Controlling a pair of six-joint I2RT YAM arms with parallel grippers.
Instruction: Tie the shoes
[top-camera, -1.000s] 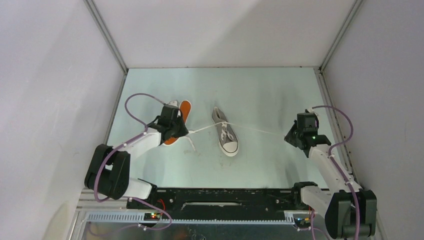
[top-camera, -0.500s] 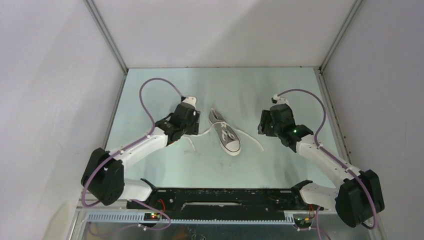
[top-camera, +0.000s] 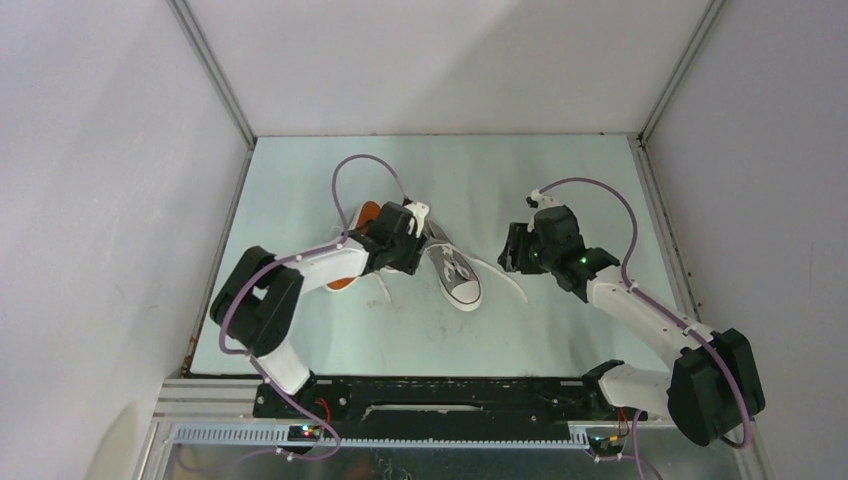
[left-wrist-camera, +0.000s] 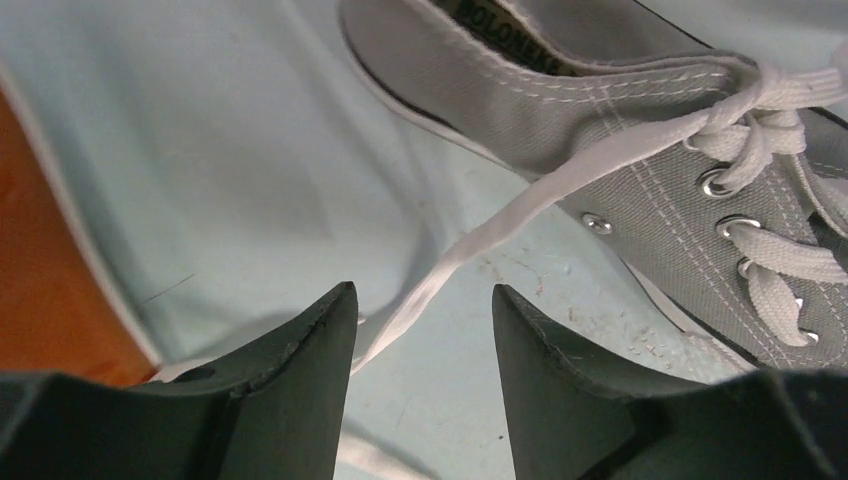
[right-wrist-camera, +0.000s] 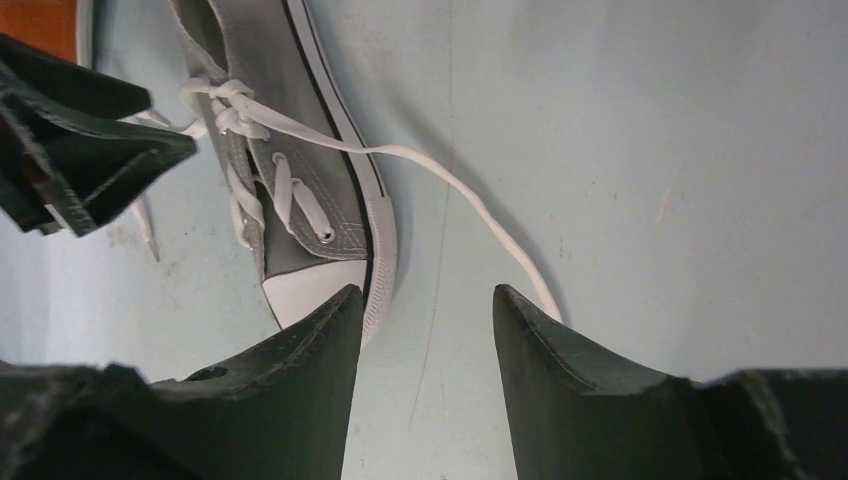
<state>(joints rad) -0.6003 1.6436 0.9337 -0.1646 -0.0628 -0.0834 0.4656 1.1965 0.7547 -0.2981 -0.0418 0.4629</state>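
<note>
**Grey shoe on the table, first knot in, both lace ends slack, both claws open beside it**

The upright shoe (top-camera: 452, 272) stands on its sole near the middle of the table (top-camera: 560, 180), toe cap towards the arm bases. A tight knot (left-wrist-camera: 745, 135) sits at its top eyelets. From there the left lace end (left-wrist-camera: 470, 245) runs off to its left, and the right lace end (right-wrist-camera: 470, 195) curves away to its right. No bow is formed yet, so the loops look like the next step. The other shoe (top-camera: 367, 213) lies just left of it, orange sole showing, partly hidden by the left arm. The left gripper (left-wrist-camera: 425, 300) hovers just left of the upright shoe with its fingers apart and empty. The lace runs beneath their gap, likely lined up for picking it up. The right gripper (right-wrist-camera: 428, 300) hangs near the shoe's right side, fingers also apart and empty, looking down over the toe cap and the loose end.
</note>
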